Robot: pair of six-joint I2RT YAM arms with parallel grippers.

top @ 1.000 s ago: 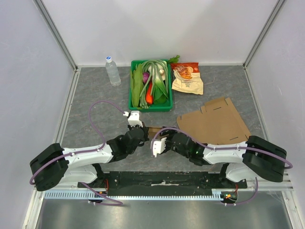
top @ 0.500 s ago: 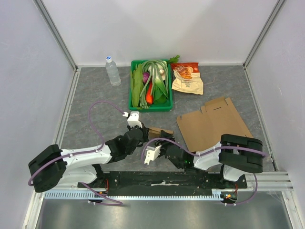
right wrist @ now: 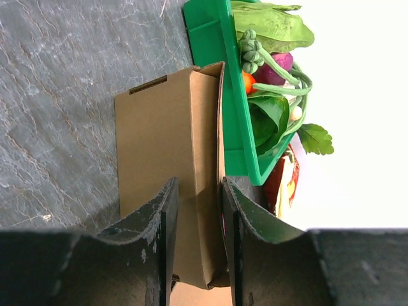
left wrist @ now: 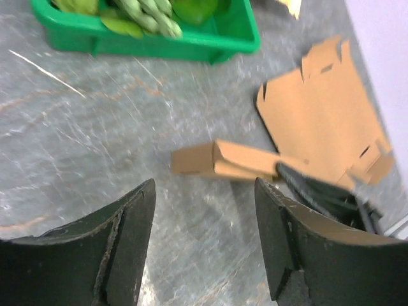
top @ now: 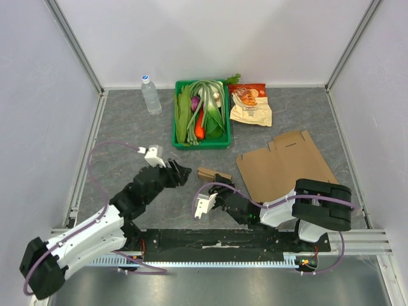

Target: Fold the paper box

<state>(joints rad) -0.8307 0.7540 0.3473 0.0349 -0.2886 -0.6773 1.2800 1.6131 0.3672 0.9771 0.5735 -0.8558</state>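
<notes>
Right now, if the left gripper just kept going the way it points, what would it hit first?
Probably the small folded cardboard box, which lies straight ahead of the open left gripper. Height is hard to judge, so it might skim over it instead.

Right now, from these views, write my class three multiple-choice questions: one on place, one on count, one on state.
1. Where is the water bottle? A at the near edge; B left of the green tray; C by the right wall.
2. How many cardboard pieces lie on the table? A one; B four; C two.
3. The left gripper is: A open, empty; B shut on the bottle; C shut on the tray.
Answers: B, it stands off the tray's left side; C, a small folded box and a flat sheet; A, only table shows between its fingers.
</notes>
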